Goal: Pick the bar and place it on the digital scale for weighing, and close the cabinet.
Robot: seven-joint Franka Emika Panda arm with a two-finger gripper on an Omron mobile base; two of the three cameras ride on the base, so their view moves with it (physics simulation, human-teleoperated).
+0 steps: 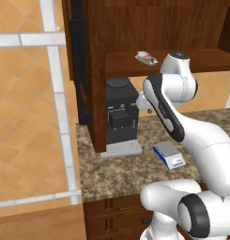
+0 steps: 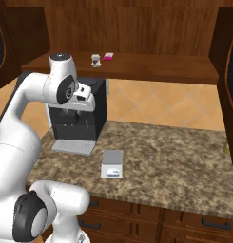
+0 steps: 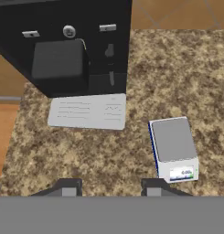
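**Bar not yet picked: reach up to the shelf**

Nearest you, at the bottom of the hand view, the gripper (image 3: 111, 188) has its jaws spread open with nothing between them. It hangs over the speckled counter (image 3: 63, 155), looking down.

Just beyond the tips, at lower right of the hand view, is the digital scale (image 3: 173, 144). Its grey plate is bare and its white front strip faces the camera. It sits apart from the black coffee machine (image 3: 63, 45), whose grey tray lies to the upper left of it. In the right base view the scale (image 2: 112, 163) sits low and centre, in front of the machine (image 2: 80, 118).

Farther back and higher, the bar (image 2: 95, 60) lies on the shelf of the cabinet (image 2: 137, 23), just beside a small pink item (image 2: 108, 56). In the left base view the bar (image 1: 142, 56) shows at upper centre, above the arm's elbow.

The cabinet doors stand open at the frame edges, so by my reading no step is complete and you are at the start of the pick.

Your next move calls for:
- raising the hand to shelf height;
- keeping the jaws spread;
- coming down on the bar, not its pink neighbour;
- staying clear of the top of the coffee machine and the shelf lip.
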